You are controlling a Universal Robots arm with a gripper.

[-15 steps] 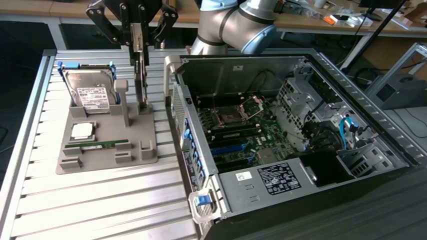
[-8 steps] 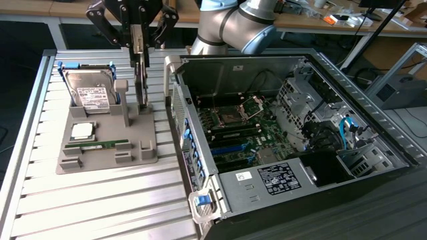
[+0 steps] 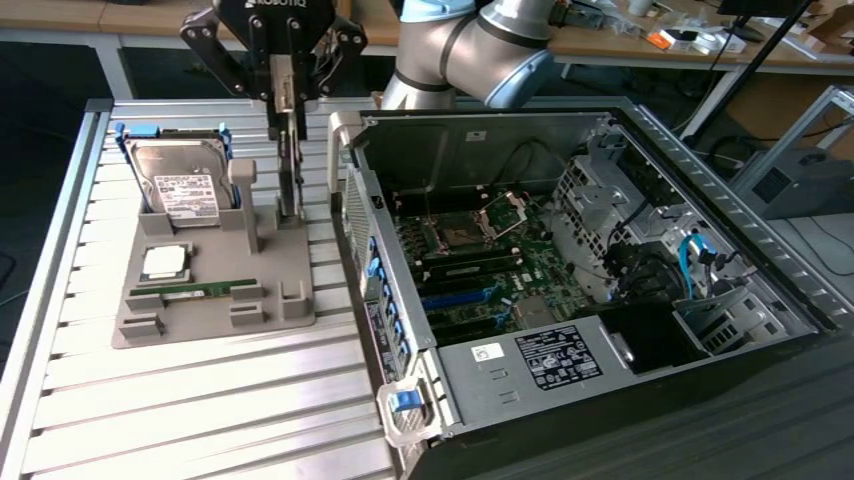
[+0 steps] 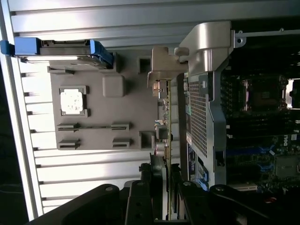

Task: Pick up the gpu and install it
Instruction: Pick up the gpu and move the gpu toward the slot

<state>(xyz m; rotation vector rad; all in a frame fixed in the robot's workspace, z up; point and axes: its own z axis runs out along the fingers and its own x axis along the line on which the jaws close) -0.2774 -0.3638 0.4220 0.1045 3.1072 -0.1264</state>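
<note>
pincer [image 3: 284, 100] housing: brand "ROBOTIQ", cut off at frame edge | hard drive [image 3: 183, 180] sticker: print too small to read | power supply label [image 3: 558, 357]: print illegible

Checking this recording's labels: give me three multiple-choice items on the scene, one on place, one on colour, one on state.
1. Where is the gpu? A plugged into the computer; B upright on the grey holder, between the gripper's fingers; C lying flat.
2. The hard drive's side rails are: A red; B yellow; C blue.
3. The computer case is: A open-sided; B closed; C overturned.
Key: 1B, card stands on the holder; 2C, blue rails show; 3A, motherboard is exposed.
</note>
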